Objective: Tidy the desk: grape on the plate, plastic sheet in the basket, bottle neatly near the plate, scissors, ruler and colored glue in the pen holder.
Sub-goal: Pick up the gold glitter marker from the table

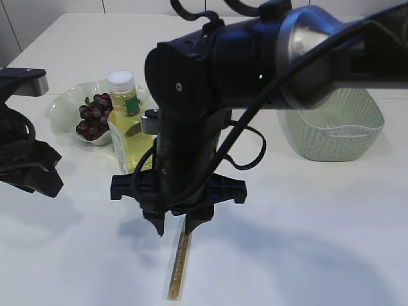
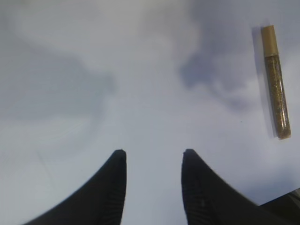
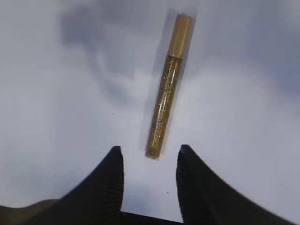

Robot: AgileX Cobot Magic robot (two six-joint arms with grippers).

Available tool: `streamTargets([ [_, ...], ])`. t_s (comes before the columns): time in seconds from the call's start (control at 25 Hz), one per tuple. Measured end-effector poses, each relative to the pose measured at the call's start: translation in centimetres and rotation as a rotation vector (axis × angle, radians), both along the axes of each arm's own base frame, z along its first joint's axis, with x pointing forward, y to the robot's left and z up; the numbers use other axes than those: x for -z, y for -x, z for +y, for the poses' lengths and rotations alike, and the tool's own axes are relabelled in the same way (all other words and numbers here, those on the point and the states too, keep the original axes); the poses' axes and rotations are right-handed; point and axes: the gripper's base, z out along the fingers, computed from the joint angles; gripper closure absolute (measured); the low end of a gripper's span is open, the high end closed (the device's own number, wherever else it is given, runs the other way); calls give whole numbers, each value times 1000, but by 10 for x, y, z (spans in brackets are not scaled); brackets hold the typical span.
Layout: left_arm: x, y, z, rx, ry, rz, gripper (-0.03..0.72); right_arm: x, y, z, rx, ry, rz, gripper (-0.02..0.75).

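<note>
Glue stick [image 1: 178, 268]: It is lying flat near the front edge of the table [image 1: 306, 242]. It is a thin, clear tube full of gold glitter, with a smooth gold cap on one end.
Which way it is lying: Its long side is pointing from the front edge toward the back, leaning only a little. In the right wrist view the near end of the glue stick [image 3: 165, 99] is sitting just in front of the gap between the two fingers.
Right hand [image 1: 178, 224]: It is hanging right over the far end of the glue stick, fingers pointing down. The fingers are about half open and are holding nothing. They are black, curved and ribbed.
Left hand [image 2: 153, 157]: It is waiting near the left edge of the table, about half open and holding nothing. The glue stick [image 2: 275, 82] is sitting off to its side, well apart.
Nearer arm: The right one, I think. It looks ready to go down and pinch the tube across its thin side.
Bottle [image 1: 126, 121]: It is standing up behind the right hand, yellow, with a white cap.
Plate [image 1: 67, 105]: It is wavy and pale green, just beside the bottle, with shiny dark grapes [image 1: 94, 116] on it.
Basket [image 1: 338, 124]: It is woven and pale green, sitting toward the back right.
</note>
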Motion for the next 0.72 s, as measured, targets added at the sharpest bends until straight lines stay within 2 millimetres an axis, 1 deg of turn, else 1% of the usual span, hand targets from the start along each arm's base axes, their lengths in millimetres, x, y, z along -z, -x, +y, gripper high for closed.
streamTargets([
  [0.16,0,0,0,-2,4,1,399,15,-6,7,120,-28,-7,424],
  [0.32,0,0,0,-2,4,1,399,36,-13,10,187,5,-11,424],
  [0.56,0,0,0,-3,6,2,399,65,-16,11,210,62,16,424],
  [0.72,0,0,0,-3,6,2,399,70,-18,11,203,81,2,424],
])
